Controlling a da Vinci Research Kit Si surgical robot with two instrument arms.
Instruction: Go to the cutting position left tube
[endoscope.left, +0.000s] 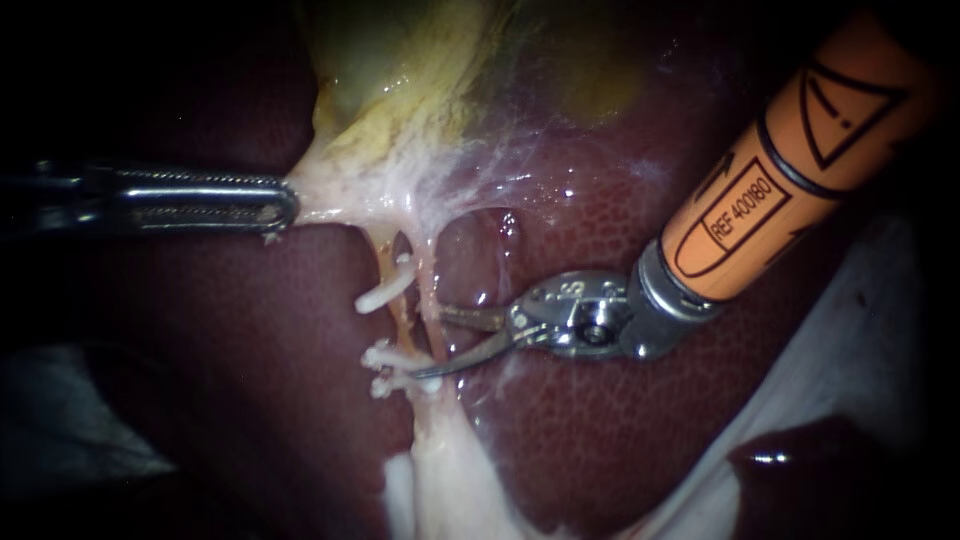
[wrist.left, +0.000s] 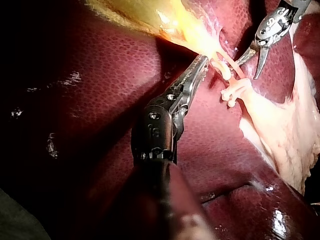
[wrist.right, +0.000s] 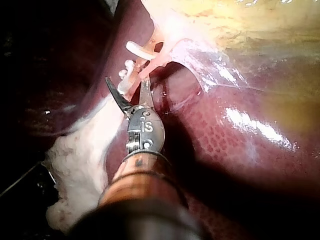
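Jaws of right instrument (endoscope.left: 430, 343) gaping, nothing pinched; left tube (endoscope.left: 398, 318) sits just past tips, running crosswise between clips (endoscope.left: 385, 292). Left instrument (endoscope.left: 285, 205) clamped on tissue (endoscope.left: 330, 195), farther off.

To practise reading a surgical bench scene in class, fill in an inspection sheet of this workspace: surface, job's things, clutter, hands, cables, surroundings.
Surface: liver, dark red and glistening, with the gallbladder above it.
Job's things: left tube carrying white clips, one above a bare stretch and more below it.
Clutter: nothing seen.
Hands: left instrument, jaws shut on pale tissue just below the gallbladder. Right instrument, curved blade-like jaws open, with the left tube just past their tips.
Cables: nothing seen.
Surroundings: pale sheet beyond the liver's edge; the rest is dark.
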